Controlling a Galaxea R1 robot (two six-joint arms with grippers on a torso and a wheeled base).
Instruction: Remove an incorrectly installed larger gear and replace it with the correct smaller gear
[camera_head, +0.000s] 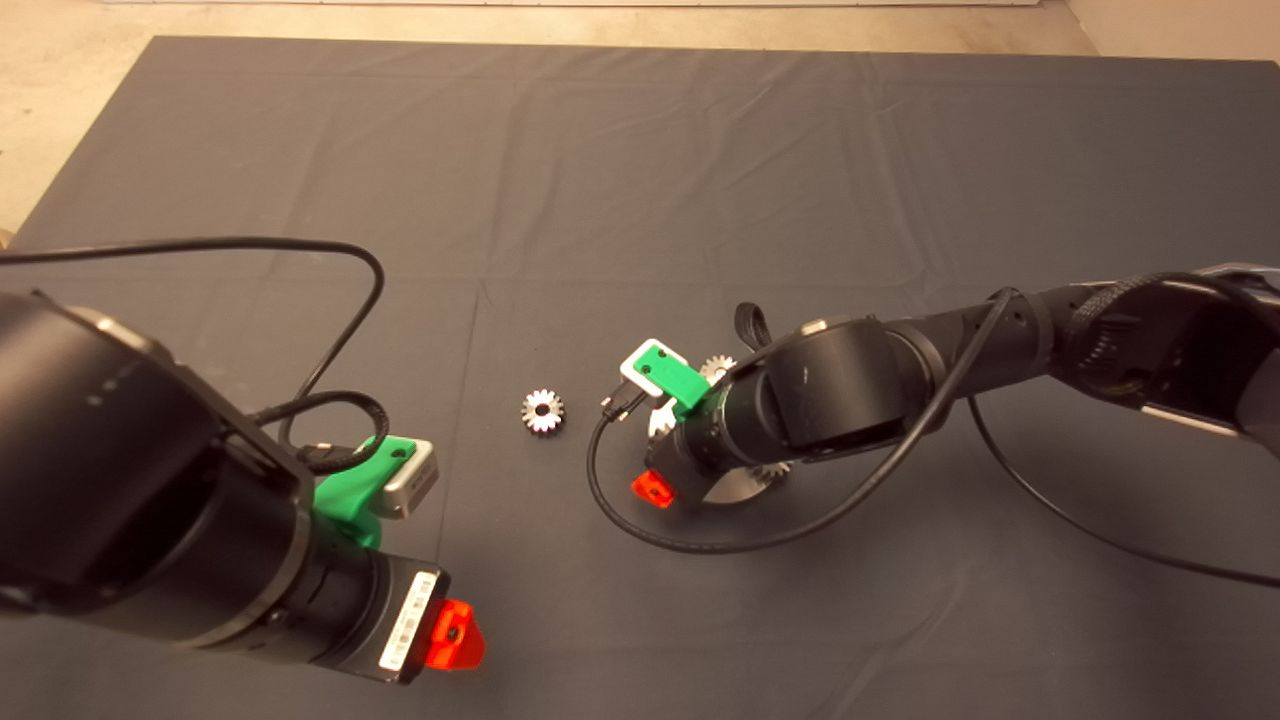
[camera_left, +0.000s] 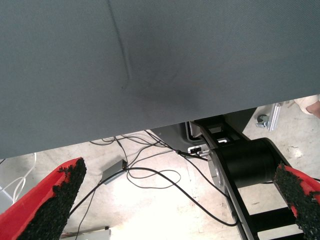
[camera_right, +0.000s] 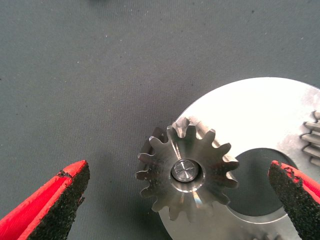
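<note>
The left gripper (camera_head: 455, 635) waits at the near left of the mat (camera_head: 640, 180), well apart from the gears. Its wrist view shows its fingers (camera_left: 55, 200) spread wide with nothing between them, above the mat's edge and a floor with cables beyond.

A loose bevel gear (camera_head: 542, 411) lies alone on the mat near the middle, left of the right arm and clear of both grippers. It looks cone-shaped with a dark centre hole; whether it is the larger gear cannot be told from here.

The right gripper (camera_head: 660, 480) hangs low over a steel plate (camera_right: 260, 120) just right of centre. Its fingers (camera_right: 55, 205) stand wide apart, holding nothing. Between them, touching neither, a small gear (camera_right: 187, 172) sits on a pin (camera_right: 184, 170) at the plate's edge, its teeth overhanging the mat. Teeth of another gear (camera_right: 312, 140) show at the plate's far side. In the head view the arm hides most of the plate.
</note>
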